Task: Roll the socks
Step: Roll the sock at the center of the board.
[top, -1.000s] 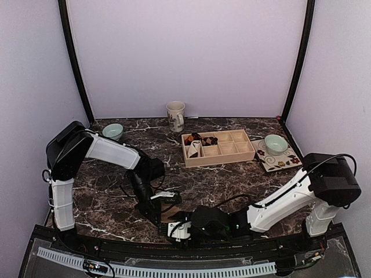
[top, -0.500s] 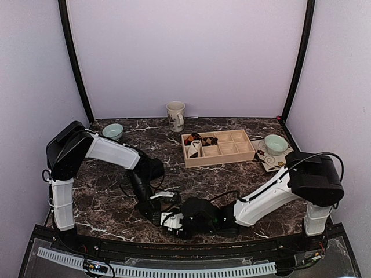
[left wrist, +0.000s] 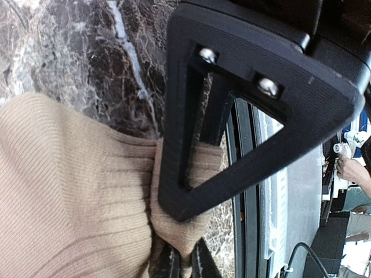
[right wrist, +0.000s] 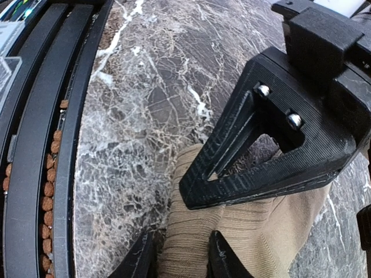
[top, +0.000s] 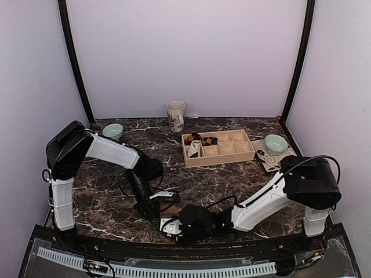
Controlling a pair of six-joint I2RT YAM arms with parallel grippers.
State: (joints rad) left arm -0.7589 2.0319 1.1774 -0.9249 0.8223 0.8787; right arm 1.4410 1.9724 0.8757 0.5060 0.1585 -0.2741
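L hand (left wrist: pixel 185 263) is pinching a bunched end of the tan sock (left wrist: pixel 69 191), fingertips all but together on the fabric. R hand (right wrist: pixel 182 258) is straddling the same sock's end, a finger sitting each side of the ribbed cloth w/ the jaws part-way apart; can't tell if it's actually clamping. The two hands are crowding each other at the near edge of the worktop (top: pixel 232 174), and the sock is lying there w/ no roll showing.

Judging by that, the job is sitting at the very start of the tan roll, both hands taking one end. Next move is prob calling for a firm, even hold from both sides, then turning that end over onto the sock's body, keeping turns tight; w/ fingers this close, wrist room is looking scarce, and the rail (right wrist: pixel 64 145) is running just beside.

Further back the tray (top: pixel 220 161) is holding three small things in its left compartments: a dark checked bundle, likely the argyle sock (top: pixel 207 139), in the back row, a reddish bundle (top: pixel 194 136) left of it, a white roll (top: pixel 193 150) in front; the rest are showing bare wood. Mug (top: pixel 175 116) is standing behind the tray, contents hidden. L bowl (top: pixel 113 131) is sitting far left, R bowl (top: pixel 275 143) on a plate (top: pixel 268 158); both are looking empty
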